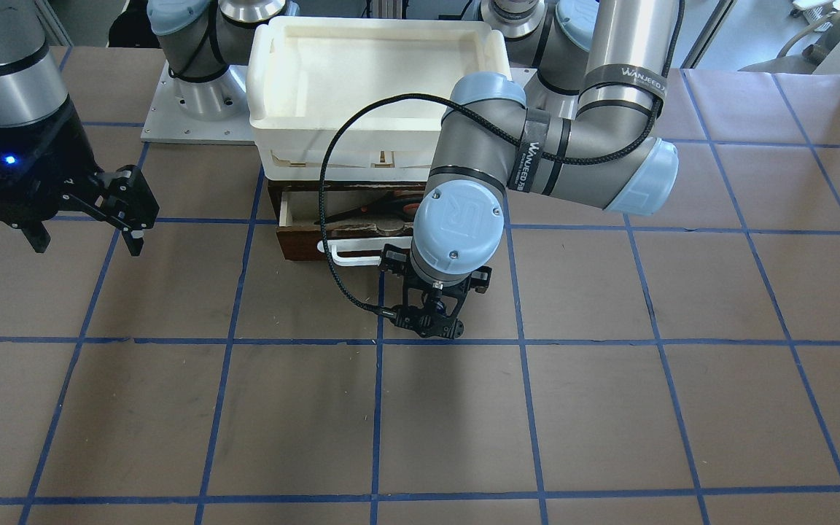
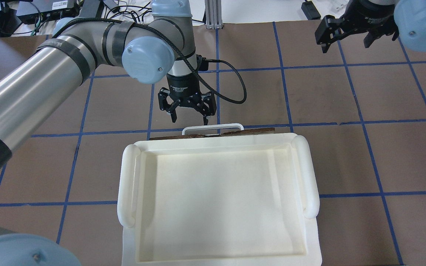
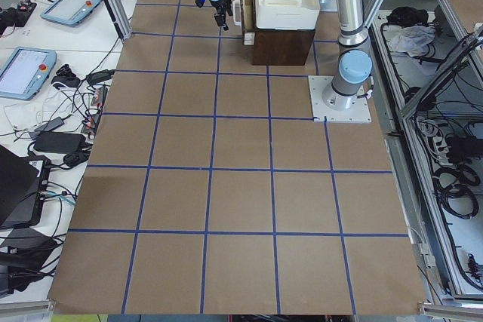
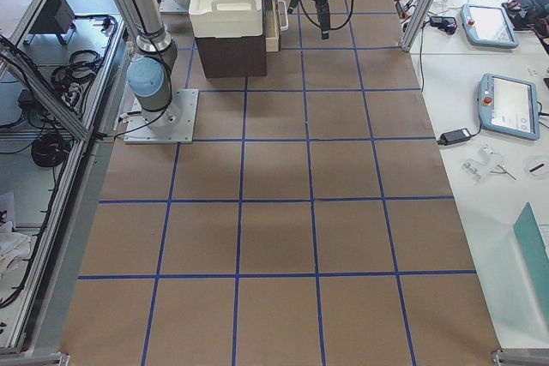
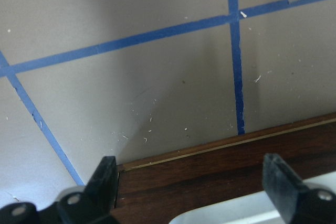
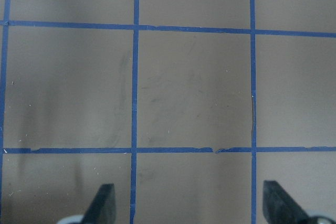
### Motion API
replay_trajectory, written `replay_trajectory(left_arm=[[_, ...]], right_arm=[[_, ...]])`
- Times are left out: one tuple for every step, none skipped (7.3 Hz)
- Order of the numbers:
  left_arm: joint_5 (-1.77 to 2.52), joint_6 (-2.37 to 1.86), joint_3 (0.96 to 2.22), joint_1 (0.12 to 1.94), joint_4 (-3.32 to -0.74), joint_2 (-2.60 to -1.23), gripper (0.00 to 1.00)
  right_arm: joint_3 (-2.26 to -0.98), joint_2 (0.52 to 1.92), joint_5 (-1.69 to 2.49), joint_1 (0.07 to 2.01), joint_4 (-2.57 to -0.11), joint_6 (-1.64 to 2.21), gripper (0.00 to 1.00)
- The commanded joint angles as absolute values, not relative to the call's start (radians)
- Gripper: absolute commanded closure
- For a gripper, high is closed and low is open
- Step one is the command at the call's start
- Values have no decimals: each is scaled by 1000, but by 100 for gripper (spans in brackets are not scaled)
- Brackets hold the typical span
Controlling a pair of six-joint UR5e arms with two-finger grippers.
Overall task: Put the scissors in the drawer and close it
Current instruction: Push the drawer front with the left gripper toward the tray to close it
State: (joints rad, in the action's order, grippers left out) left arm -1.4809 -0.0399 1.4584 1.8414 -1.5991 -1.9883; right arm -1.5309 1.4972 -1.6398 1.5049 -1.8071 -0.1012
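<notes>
In the open drawer (image 1: 297,244), the scissors (image 1: 370,211) lie beside the empty, wide-spread left gripper (image 2: 189,120).

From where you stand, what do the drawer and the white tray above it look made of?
The drawer: dark brown wood with visible grain, pale plywood-like inside. Its handle: smooth white, likely plastic. The white tray: matte cream, rounded moulded edges, probably plastic or foam.

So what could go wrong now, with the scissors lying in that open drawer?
The open left gripper hangs just before the white handle; a finger might hook it rather than push the drawer shut. The scissors lie slantwise and could jam as it closes. The arm's black cable loops over the drawer and might snag.
</notes>
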Motion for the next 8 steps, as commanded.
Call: replay_trajectory(left_arm=[[-1482, -40, 1506, 1844, -1606, -1948, 0], [-1483, -40, 1522, 1844, -1605, -1938, 0], [-1482, -40, 1528, 1844, -1606, -1933, 0], [-1482, -41, 1532, 1845, -1630, -1922, 0], [-1482, -46, 1534, 1848, -1644, -1910, 0], [-1482, -48, 1534, 1848, -1667, -1902, 0], [-1482, -48, 1535, 1848, -1692, -1895, 0], [-1482, -48, 1536, 1850, -1710, -1888, 0]], right_arm=[[-1531, 1496, -1640, 1505, -1807, -101, 0], [-1531, 1496, -1640, 1505, -1807, -101, 0], [-1531, 1496, -1640, 1505, -1807, -101, 0], [-1531, 1496, -1640, 1503, -1806, -101, 0], [-1532, 1496, -1640, 1503, -1807, -101, 0], [-1532, 1496, -1640, 1503, -1807, -101, 0], [-1532, 1494, -1640, 1503, -1807, -101, 0], [-1531, 1496, -1640, 1503, -1807, -101, 0]])
